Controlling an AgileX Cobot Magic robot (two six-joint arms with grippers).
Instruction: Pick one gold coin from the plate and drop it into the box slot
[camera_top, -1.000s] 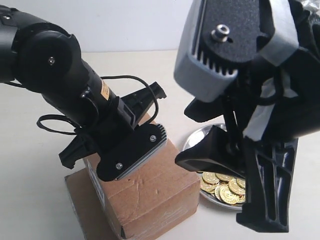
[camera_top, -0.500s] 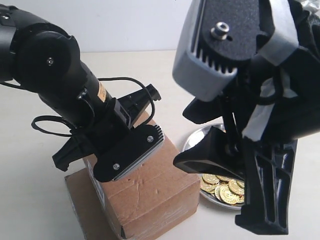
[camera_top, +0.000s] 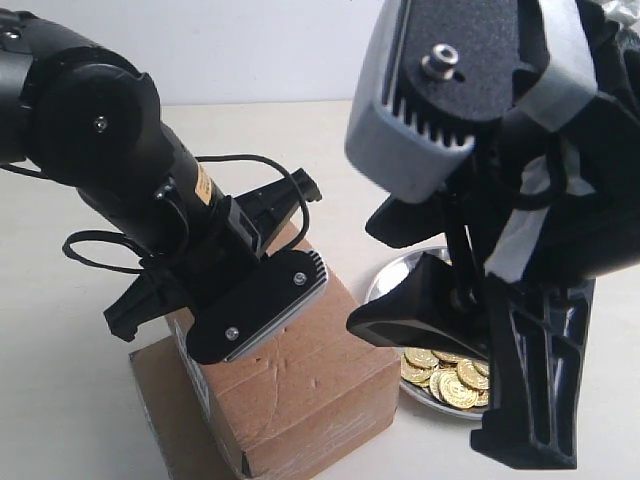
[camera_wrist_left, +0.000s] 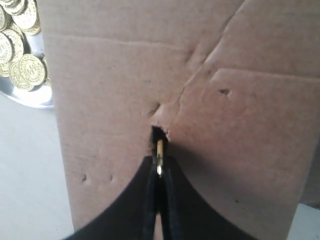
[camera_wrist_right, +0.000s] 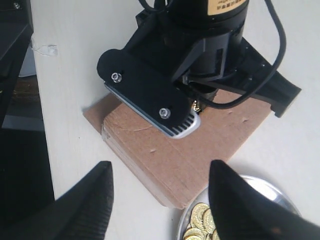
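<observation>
The left gripper (camera_wrist_left: 159, 172) has slid a little left and pinches a gold coin (camera_wrist_left: 159, 151) tight, thin edge at the box slot (camera_wrist_left: 157, 133), so it should stay straight, then let go.

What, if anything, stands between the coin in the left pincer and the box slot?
Nothing visible does. The left pincer holds the gold coin edge-on, with its leading edge right at the mouth of the box slot.

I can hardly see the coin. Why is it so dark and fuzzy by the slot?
Left wrist view: the left gripper sits near the lens, blurry and black, shading the box slot; the coin glints edge-on. Exterior view: the plate rim shines.
</observation>
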